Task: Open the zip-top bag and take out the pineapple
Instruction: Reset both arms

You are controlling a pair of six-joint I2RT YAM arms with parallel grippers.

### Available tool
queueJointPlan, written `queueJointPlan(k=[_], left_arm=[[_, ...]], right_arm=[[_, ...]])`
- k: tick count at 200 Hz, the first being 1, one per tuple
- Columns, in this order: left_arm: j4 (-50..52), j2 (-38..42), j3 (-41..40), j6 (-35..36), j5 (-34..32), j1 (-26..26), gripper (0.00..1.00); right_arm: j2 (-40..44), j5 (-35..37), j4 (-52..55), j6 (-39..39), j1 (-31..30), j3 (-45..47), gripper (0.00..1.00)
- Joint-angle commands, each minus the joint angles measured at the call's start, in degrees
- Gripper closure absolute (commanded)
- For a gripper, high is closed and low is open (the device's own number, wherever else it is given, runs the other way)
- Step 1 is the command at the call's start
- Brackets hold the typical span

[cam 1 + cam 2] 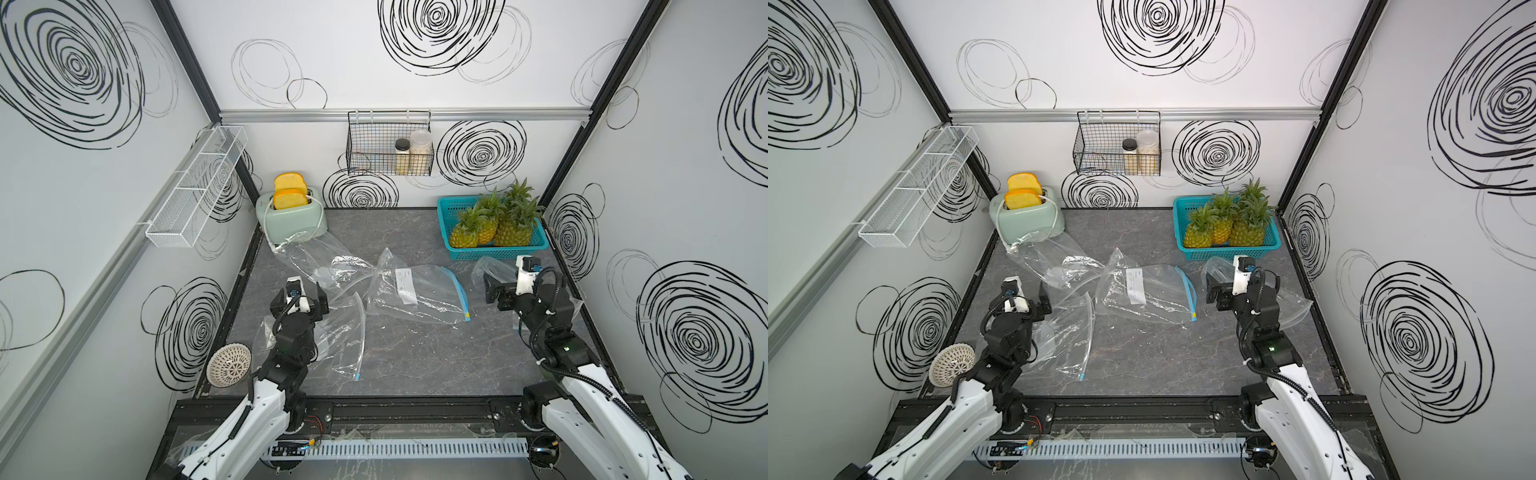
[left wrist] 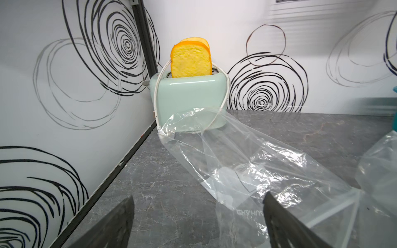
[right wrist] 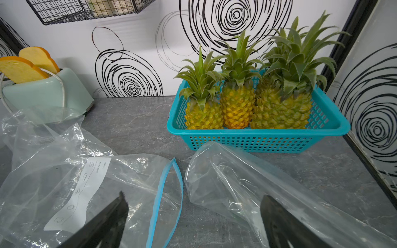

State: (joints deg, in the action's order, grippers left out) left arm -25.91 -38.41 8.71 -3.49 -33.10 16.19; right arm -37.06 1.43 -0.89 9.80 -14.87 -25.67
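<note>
1. Left gripper (image 2: 198, 195) has its jaws spread wide with nothing between them, and it hovers well above the marble-pattern tabletop (image 1: 415, 365). Its tips are over the edge of a flat clear zip-top bag (image 2: 247, 163) that runs back to the mint-green toaster (image 2: 189, 96).
2. Right gripper (image 3: 193, 195) is equally released and empty. It is poised over the gap between the blue-zipped bag (image 3: 64, 171) and another clear bag (image 3: 268, 189).
3. Pineapples (image 3: 236, 107), four by the crowns, stand upright in the teal basket (image 3: 257, 139) at the far right of the table. None is inside a bag.
4. Four bags can be counted in a top view, including one under the left arm (image 1: 332, 336). All are limp and see-through, with no fruit in them.
5. Blue zip track (image 3: 167, 193) on the middle bag gapes open. The seals on the other bags are too faint to judge.
6. Judged from this, opening and removal look complete, as no bagged pineapple remains in view. At most the arms need to pull back.
7. Writing: the white label panel (image 3: 86, 186) on the middle bag reads "Date:" and "Content:" above small outline icons.
8. Grey lettering (image 2: 250, 212) on the bag by the toaster shows mirrored through the film. It is probably a brand, but I cannot read it with confidence.
</note>
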Motion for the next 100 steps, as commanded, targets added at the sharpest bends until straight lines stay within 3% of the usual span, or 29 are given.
queueJointPlan(k=[1,54,100], left_arm=[[-12.41,-4.81,-1.65,-3.10,4.24,-4.23,0.04],[-29.81,-21.52,-3.29,0.41,8.75,-7.37,0.04],[-40.29,-29.26,-2.41,4.53,12.93,-8.28,0.04]], right_arm=[[1.30,0.24,-4.96,-1.22,-0.47,0.66,0.02],[3.68,-1.61,-12.08,-5.43,-0.58,5.38,0.02],[4.56,-3.90,-17.14,-7.22,-0.72,8.84,0.02]])
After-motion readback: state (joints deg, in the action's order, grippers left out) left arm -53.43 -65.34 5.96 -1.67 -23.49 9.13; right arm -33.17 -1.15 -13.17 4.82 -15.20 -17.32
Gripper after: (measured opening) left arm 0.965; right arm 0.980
